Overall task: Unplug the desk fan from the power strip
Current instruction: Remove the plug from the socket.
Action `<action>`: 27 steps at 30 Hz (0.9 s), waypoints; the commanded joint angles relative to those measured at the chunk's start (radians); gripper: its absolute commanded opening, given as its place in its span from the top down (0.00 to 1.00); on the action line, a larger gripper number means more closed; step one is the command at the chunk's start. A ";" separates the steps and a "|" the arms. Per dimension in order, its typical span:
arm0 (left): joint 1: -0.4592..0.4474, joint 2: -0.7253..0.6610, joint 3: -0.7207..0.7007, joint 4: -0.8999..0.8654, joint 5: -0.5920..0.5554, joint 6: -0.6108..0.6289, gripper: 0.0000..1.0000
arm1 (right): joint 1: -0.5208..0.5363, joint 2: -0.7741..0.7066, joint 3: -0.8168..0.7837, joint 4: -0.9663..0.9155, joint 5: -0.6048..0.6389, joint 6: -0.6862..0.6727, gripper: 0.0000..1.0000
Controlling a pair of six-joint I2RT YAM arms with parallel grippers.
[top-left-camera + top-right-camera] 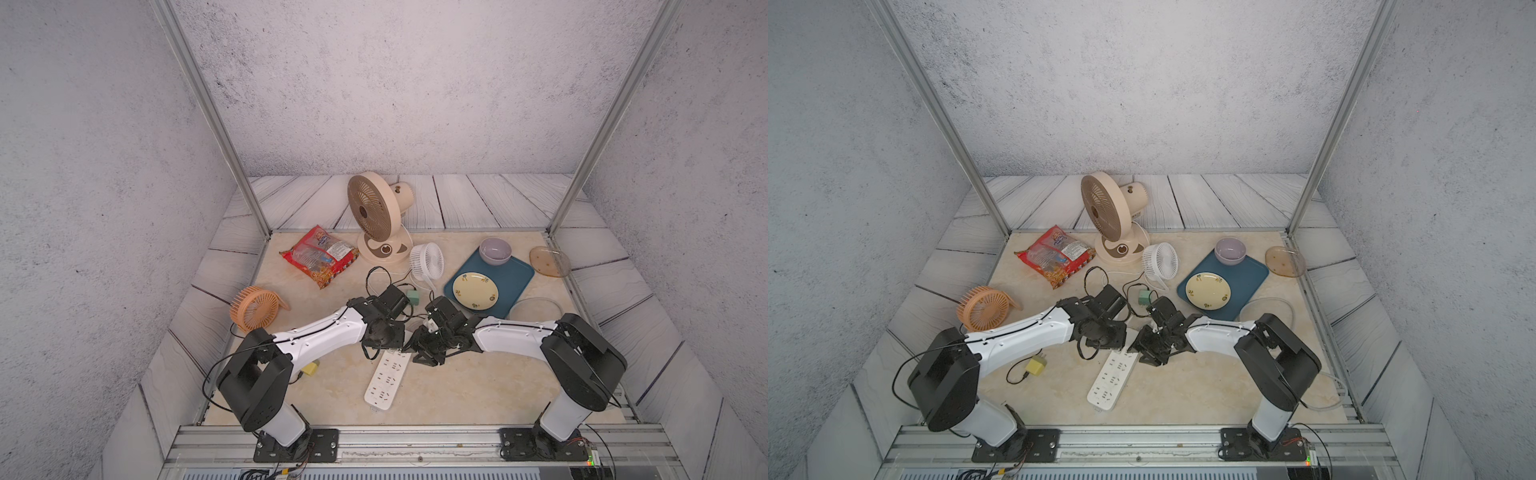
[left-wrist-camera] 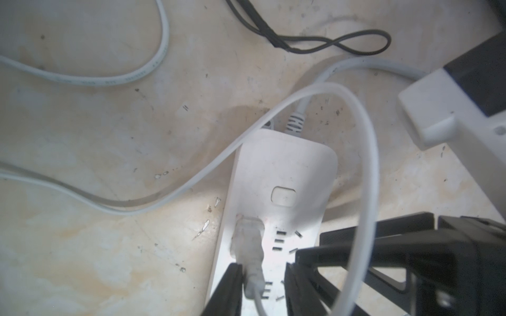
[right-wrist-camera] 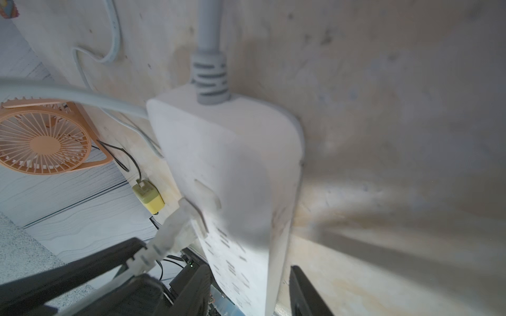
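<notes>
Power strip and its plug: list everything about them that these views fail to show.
- Plug's owner: the white plug sits in the power strip, but its cord runs off the left wrist view's edge.
- Strip's plugged end: covered by the arms in both top views.
- Right end effector grip: right wrist view is blurred and its edge cuts the fingers, so contact with the strip is unclear.

Long flat white plastic power strip (image 1: 384,380): dark socket slots; pale grey round cord (image 3: 209,27). Beige round desk fan (image 1: 372,208): brown grille. Small white round fan (image 1: 426,258). Orange slatted round fan (image 1: 254,308). Red crinkled snack bag (image 1: 320,255): clear window. Dark blue rectangular tray (image 1: 515,270). Cream round plate (image 1: 475,290): small scattered motifs. Lilac bowl (image 1: 494,250). Amber glass dish (image 1: 548,261): spotted. Yellow plug block (image 1: 1035,366). Green plug block (image 1: 414,296). Cream marbled tabletop (image 1: 457,386).
</notes>
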 commanded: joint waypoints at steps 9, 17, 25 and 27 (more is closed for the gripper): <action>0.005 0.058 0.039 -0.077 -0.073 0.018 0.68 | 0.010 0.052 0.017 -0.005 -0.031 0.008 0.54; 0.005 0.061 0.033 -0.072 -0.064 0.016 0.71 | 0.010 0.079 0.027 -0.004 -0.047 0.010 0.56; 0.004 0.064 0.038 -0.057 -0.074 0.006 0.84 | 0.010 0.096 0.045 -0.054 -0.051 -0.007 0.60; 0.004 0.059 0.037 -0.055 -0.086 0.000 0.84 | 0.010 0.101 0.058 -0.100 -0.042 -0.021 0.61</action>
